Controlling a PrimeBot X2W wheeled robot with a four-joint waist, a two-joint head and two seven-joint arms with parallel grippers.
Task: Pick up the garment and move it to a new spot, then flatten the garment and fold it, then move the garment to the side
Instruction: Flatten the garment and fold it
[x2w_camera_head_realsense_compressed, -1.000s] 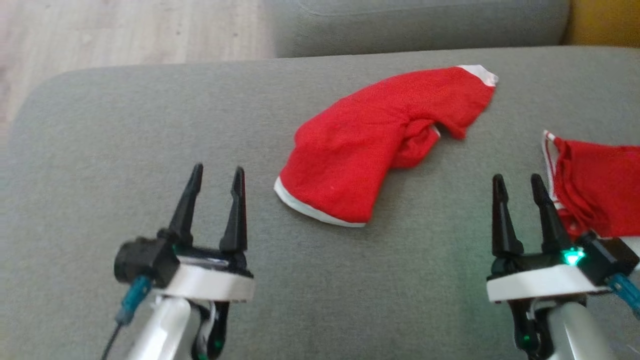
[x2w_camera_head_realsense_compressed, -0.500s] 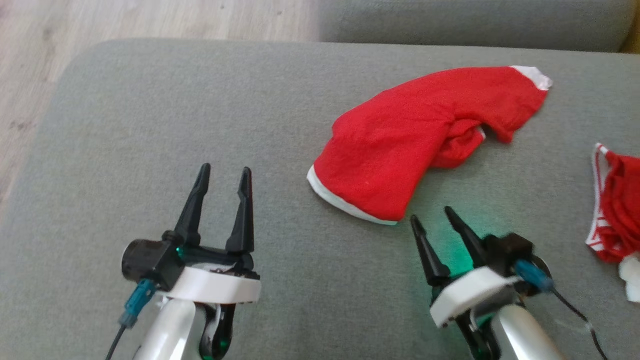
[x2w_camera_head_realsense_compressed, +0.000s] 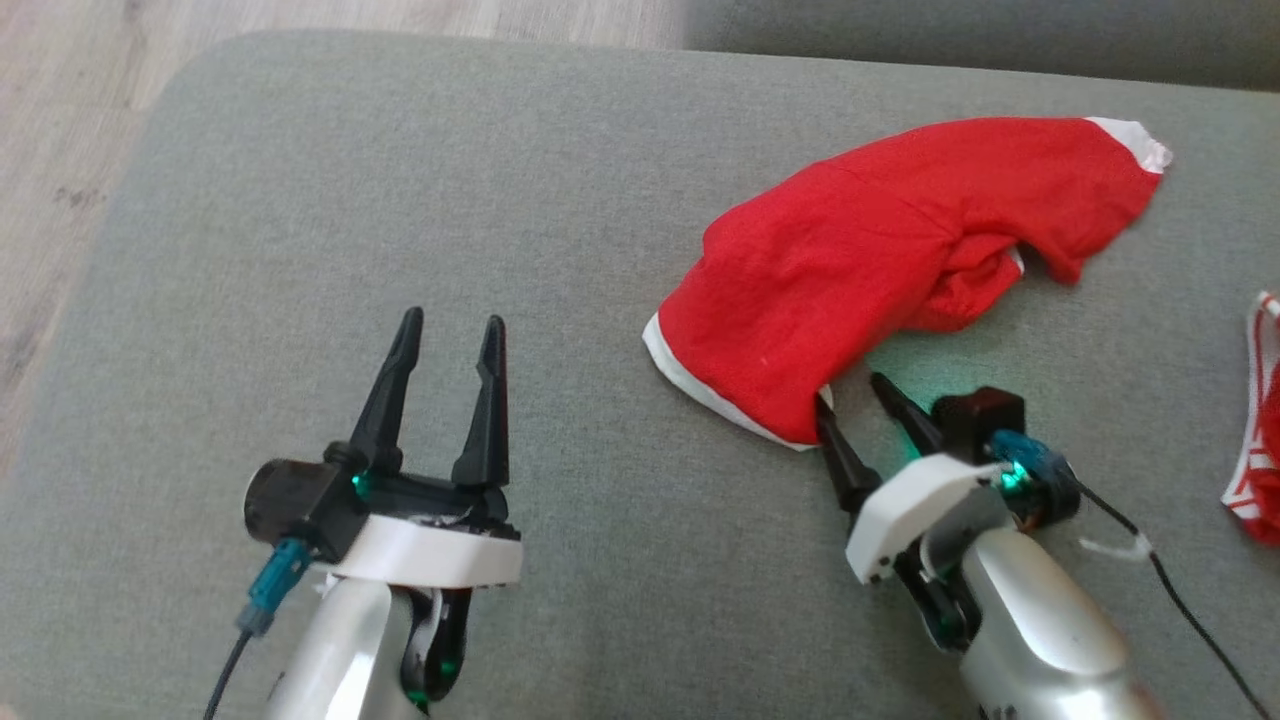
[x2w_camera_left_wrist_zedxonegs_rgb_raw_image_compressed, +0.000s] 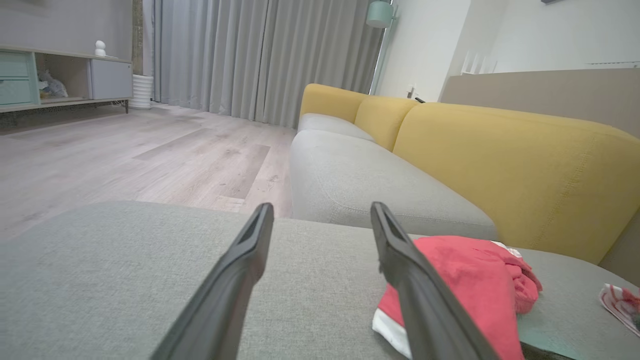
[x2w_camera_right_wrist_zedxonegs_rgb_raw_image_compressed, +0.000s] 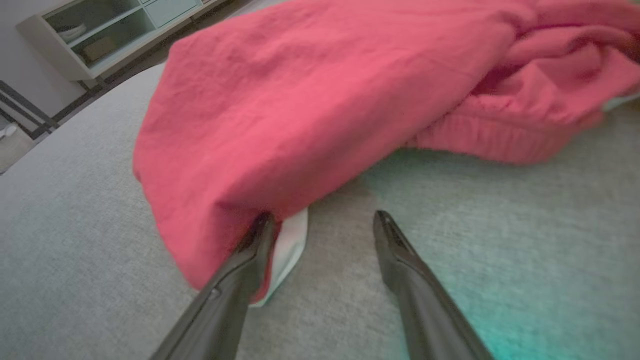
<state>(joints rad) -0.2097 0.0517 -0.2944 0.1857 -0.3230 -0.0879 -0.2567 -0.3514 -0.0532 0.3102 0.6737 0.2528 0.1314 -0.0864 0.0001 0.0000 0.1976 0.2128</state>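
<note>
At the garment (x2w_camera_head_realsense_compressed: 880, 260) hem, right gripper (x2w_camera_head_realsense_compressed: 850, 392) slants inward, jaws wide — left gripper (x2w_camera_head_realsense_compressed: 452, 320) hovers, wide too.

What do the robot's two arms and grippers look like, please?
The left gripper and right gripper each have two long, black, tapering fingers on a white mount, above a silvery forearm. Each carries a black camera, a teal connector with a thin black cable, and a green light.
</note>
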